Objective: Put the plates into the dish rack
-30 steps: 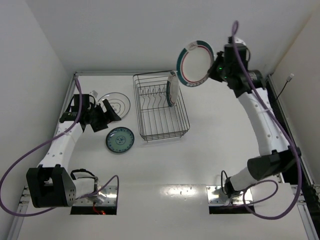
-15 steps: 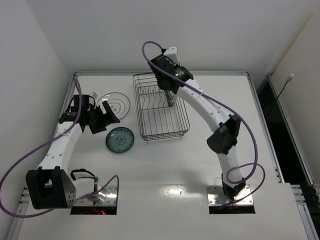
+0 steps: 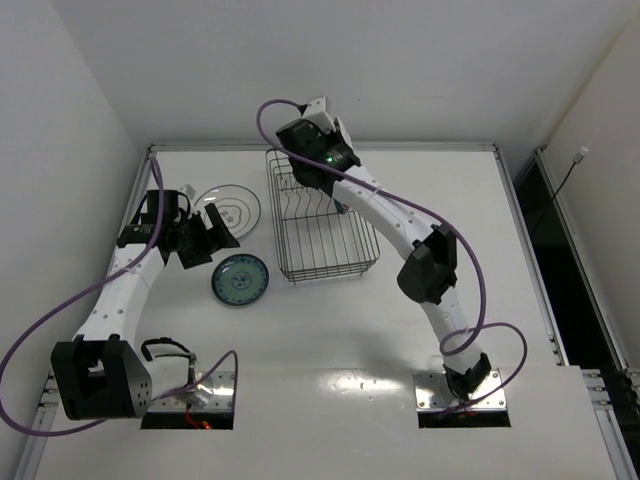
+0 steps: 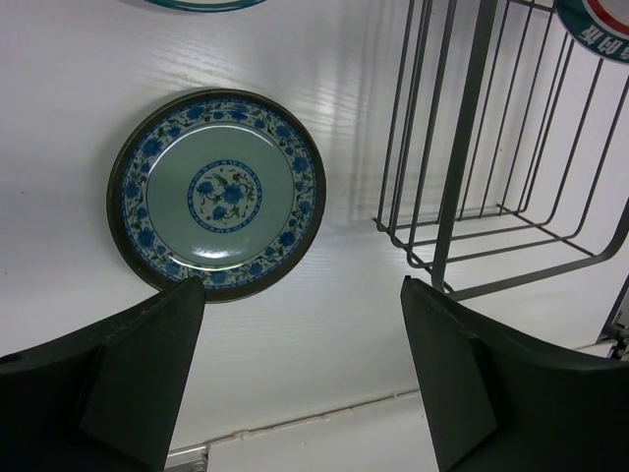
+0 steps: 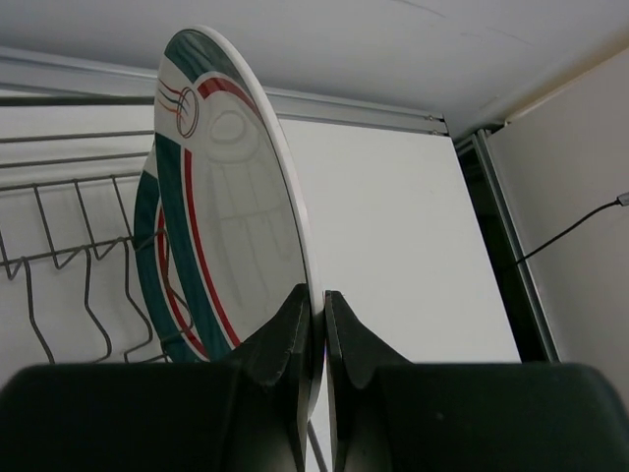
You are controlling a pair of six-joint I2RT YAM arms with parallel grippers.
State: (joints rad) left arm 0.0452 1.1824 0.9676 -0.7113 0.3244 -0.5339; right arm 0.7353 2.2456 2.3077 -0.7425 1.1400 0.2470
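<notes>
My right gripper (image 5: 322, 300) is shut on the rim of a white plate with a green rim and red ring (image 5: 231, 206), held upright over the dish rack (image 3: 322, 235). A second green-rimmed plate (image 5: 147, 236) stands right behind it among the prongs (image 5: 59, 265). From above, my right gripper (image 3: 318, 172) hides the held plate. My left gripper (image 4: 305, 364) is open and empty just above the small teal patterned plate (image 4: 216, 192), left of the rack (image 4: 462, 157). The teal plate (image 3: 240, 280) and the white line-pattern plate (image 3: 228, 208) lie flat on the table.
White walls close in the table at the back and on both sides. The rack's front corner wires (image 4: 442, 265) are close to my left gripper's right finger (image 4: 462, 383). A dark gap (image 3: 535, 210) runs along the table's right edge.
My right arm swung left from the far right with the green-rimmed plate and brought it down over the rack, next to the plate standing there. My left arm has not moved.
</notes>
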